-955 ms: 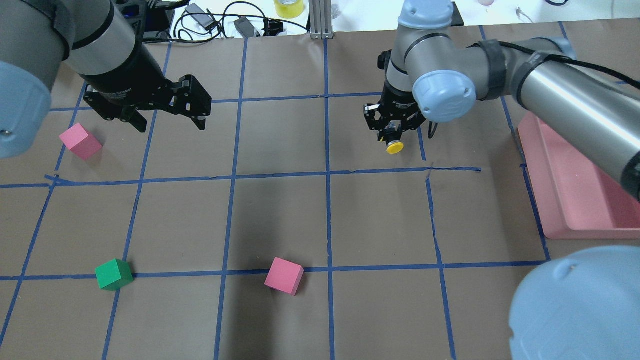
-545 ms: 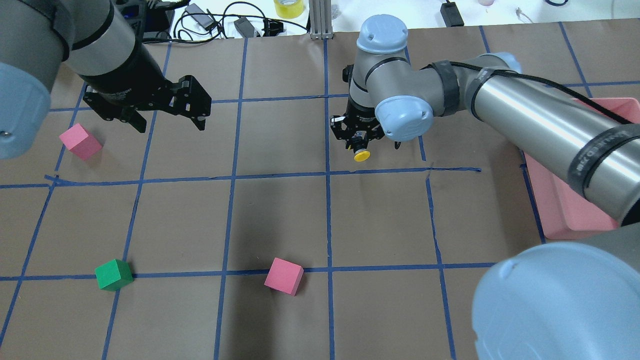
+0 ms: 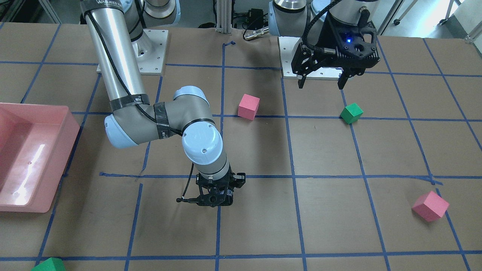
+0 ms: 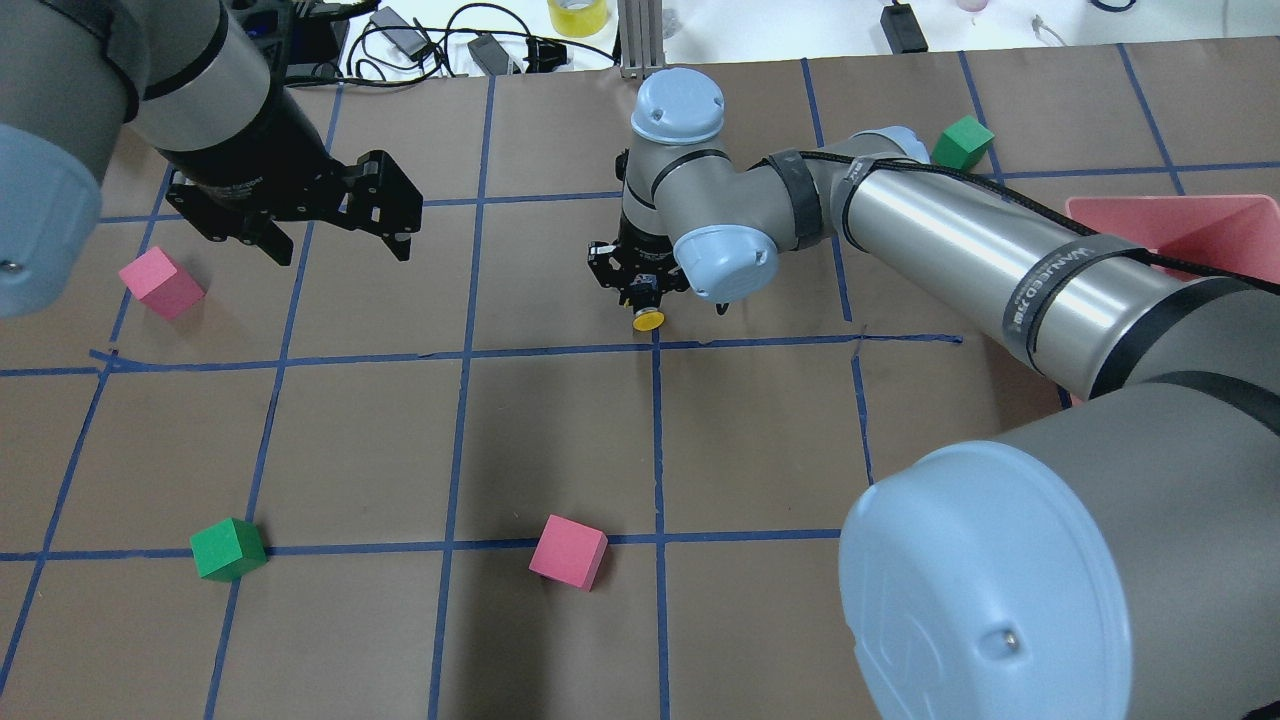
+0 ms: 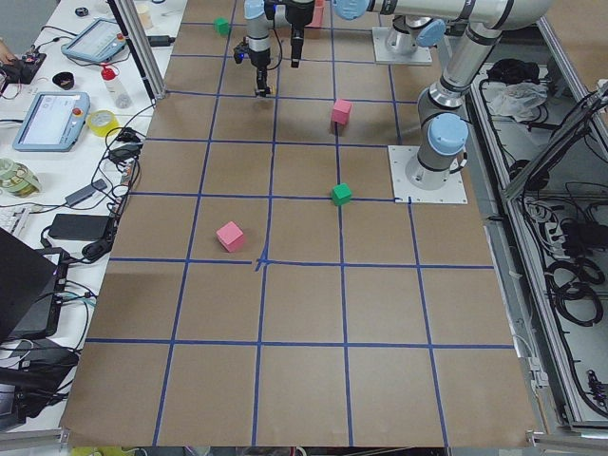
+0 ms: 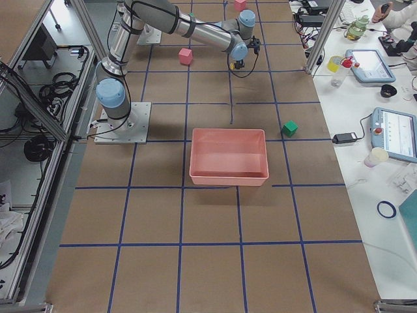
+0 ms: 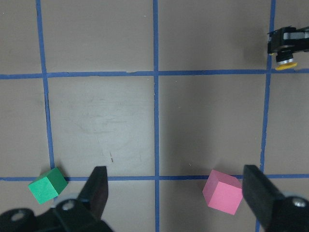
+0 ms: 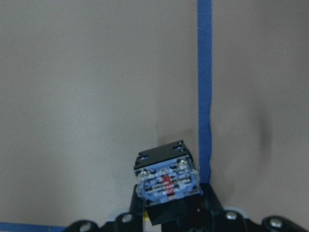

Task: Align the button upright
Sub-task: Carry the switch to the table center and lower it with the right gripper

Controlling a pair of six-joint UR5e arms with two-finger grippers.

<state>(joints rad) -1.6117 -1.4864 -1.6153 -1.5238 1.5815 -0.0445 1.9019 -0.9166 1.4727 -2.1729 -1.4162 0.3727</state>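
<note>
My right gripper (image 4: 645, 297) is shut on the button (image 4: 648, 319). It holds the button low over the table, beside the middle vertical tape line. The yellow cap points away from the wrist. In the right wrist view the silvery-blue terminal end (image 8: 166, 181) faces the camera, with the black body behind it. The yellow cap (image 7: 286, 65) also shows at the top right of the left wrist view. In the front view the right gripper (image 3: 214, 200) hides the button. My left gripper (image 4: 341, 251) hovers open and empty at the far left; it also shows in the front view (image 3: 322, 84).
A pink cube (image 4: 160, 282) lies at the left, a green cube (image 4: 228, 548) and a pink cube (image 4: 568, 551) near the front, and another green cube (image 4: 963, 142) at the far right. A pink tray (image 4: 1180, 222) stands at the right. Cables lie beyond the far edge.
My right arm has carried the button leftward, from right of the middle vertical tape line to that line. The left arm has not moved.
</note>
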